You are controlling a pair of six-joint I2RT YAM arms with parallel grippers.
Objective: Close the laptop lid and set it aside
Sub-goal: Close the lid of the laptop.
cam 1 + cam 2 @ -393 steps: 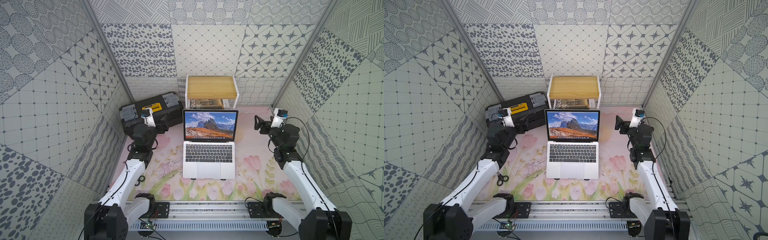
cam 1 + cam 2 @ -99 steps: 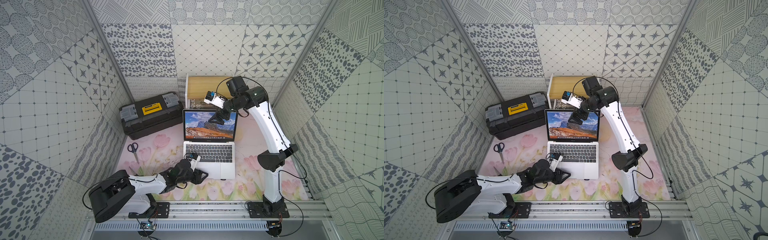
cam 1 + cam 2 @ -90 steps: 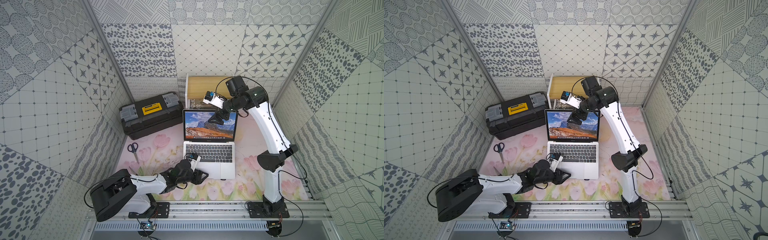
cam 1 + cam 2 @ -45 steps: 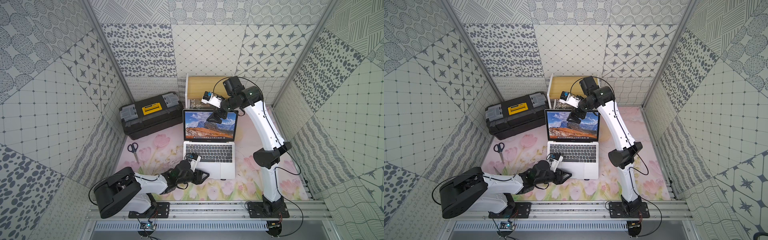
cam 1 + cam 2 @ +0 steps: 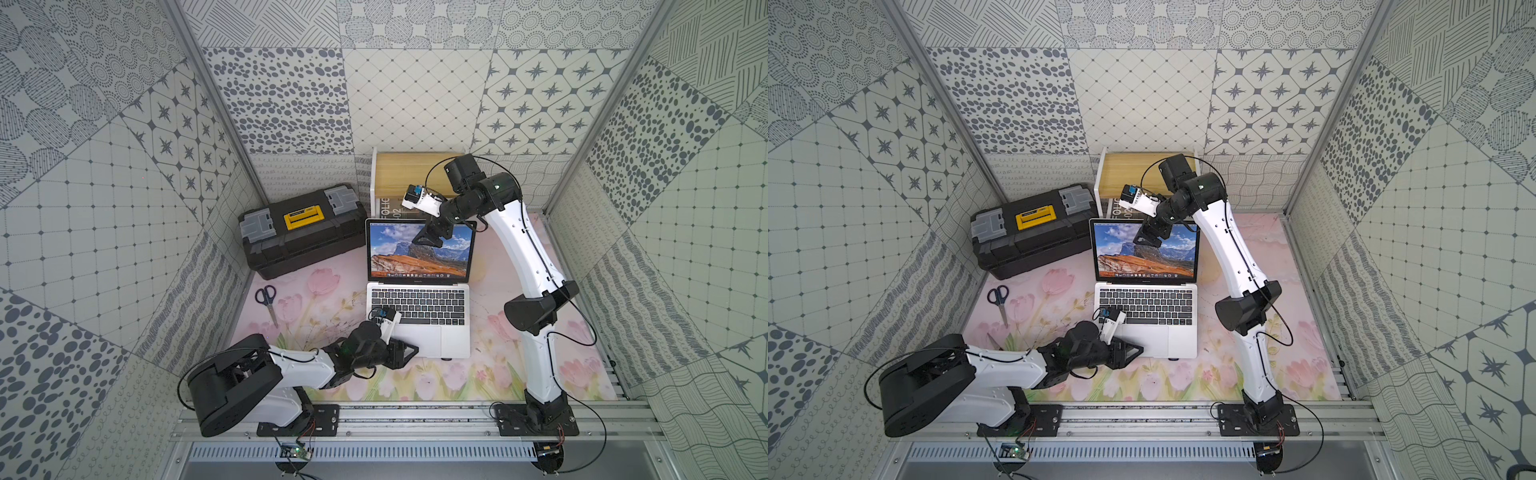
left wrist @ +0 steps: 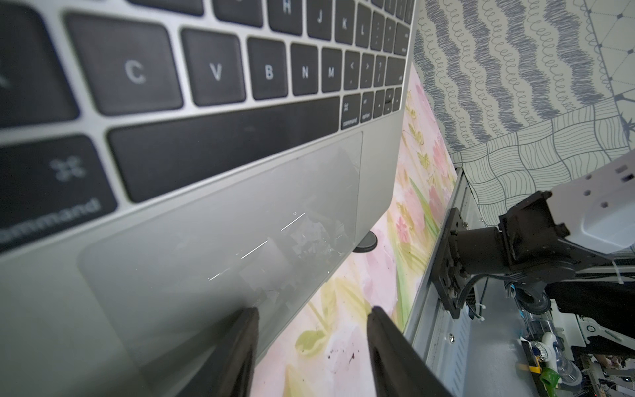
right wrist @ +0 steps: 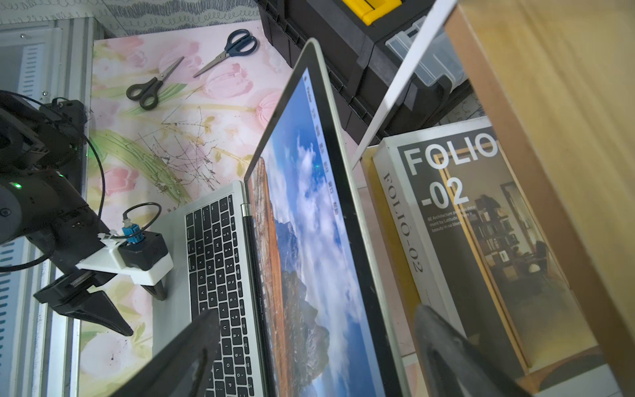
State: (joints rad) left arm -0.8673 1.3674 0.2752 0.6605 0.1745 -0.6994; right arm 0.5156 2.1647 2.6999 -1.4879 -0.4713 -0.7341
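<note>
Both parted | right tool (image 7: 314, 311) astride laptop lid (image 7: 309, 192) | left tool (image 6: 313, 309) seemingly empty | shelf (image 7: 567, 120): book (image 7: 464, 213)

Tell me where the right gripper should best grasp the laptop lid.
I would take the laptop lid by its free top edge, from above, one finger in front and one behind. It stands nearly upright and thin; the open right gripper straddles that edge.

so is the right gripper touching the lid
Apart: the right wrist view shows the lid standing inside the open right gripper, gaps on both sides.
</note>
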